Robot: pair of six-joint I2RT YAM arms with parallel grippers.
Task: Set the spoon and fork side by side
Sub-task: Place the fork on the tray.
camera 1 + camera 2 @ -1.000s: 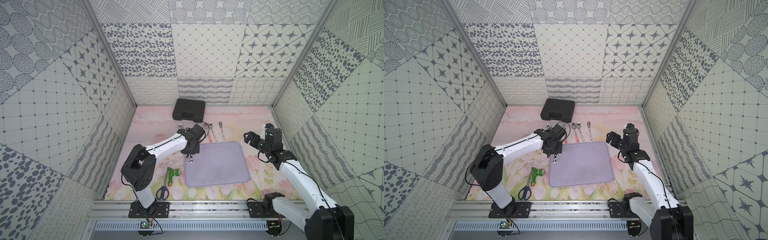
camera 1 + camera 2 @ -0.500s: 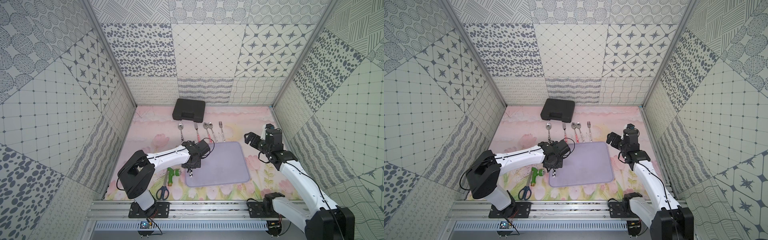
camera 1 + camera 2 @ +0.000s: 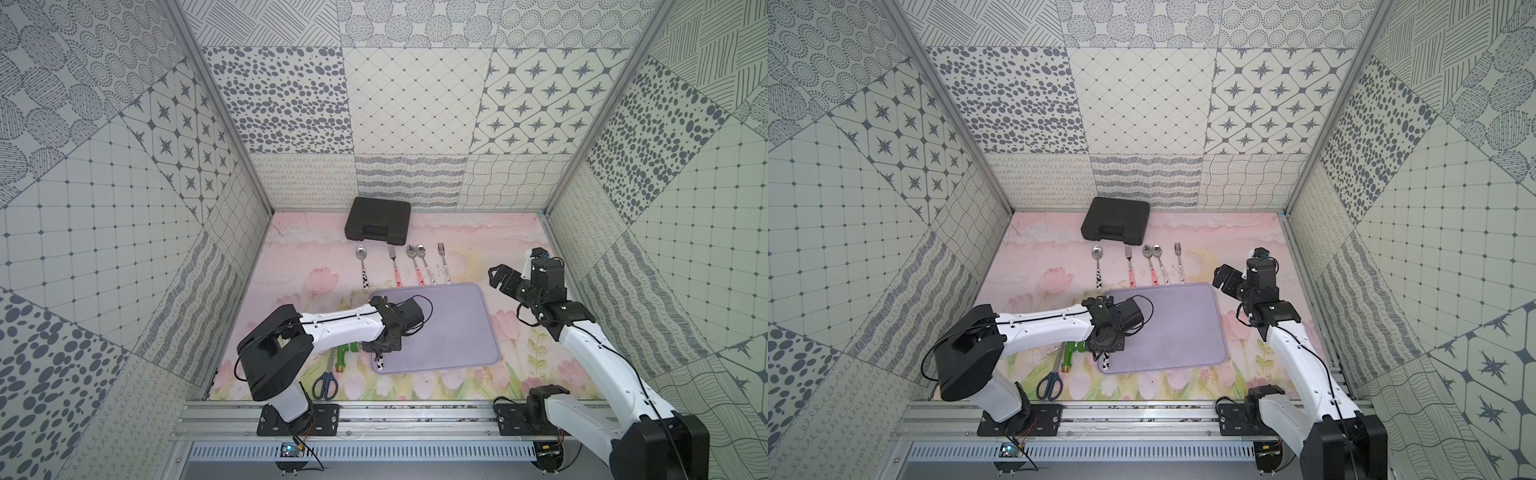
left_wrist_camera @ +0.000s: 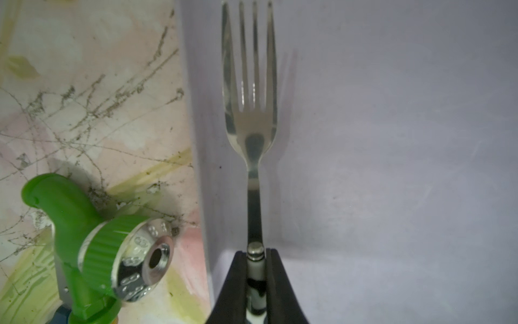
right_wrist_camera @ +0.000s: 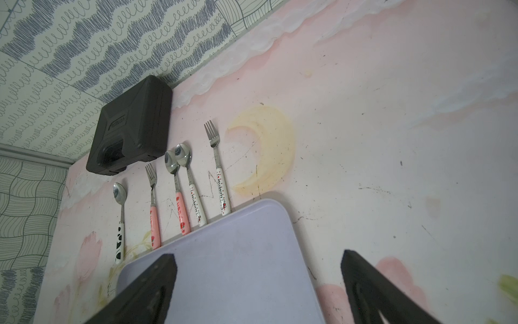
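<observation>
The left pincer (image 4: pixel 255 252) is clenched on the black-and-white patterned handle of the fork (image 4: pixel 251 117), which it holds low over the purple mat (image 3: pixel 457 328), just inside the mat's left edge and toward its near corner, tines pointing to the far side. Whether the tines already rest on the mat cannot be told from these views. The step in hand looks like laying this fork down on the mat. The spoon (image 5: pixel 120 218) with the same patterned handle lies on the desk (image 3: pixel 291 266) just beyond the mat's far left corner, at the left end of a row of other cutlery, well apart from the fork. The right pincer (image 5: pixel 258 254) is released, jaws spread wide, hovering off the mat's far right corner and grasping nothing. The next move likely calls for lowering the fork flat and letting go, leaving room on the mat beside it for the spoon to lie parallel. A green nozzle (image 4: pixel 84 232) sits just outside the mat's left edge, close to the fork, so the release should stay clear of it.
</observation>
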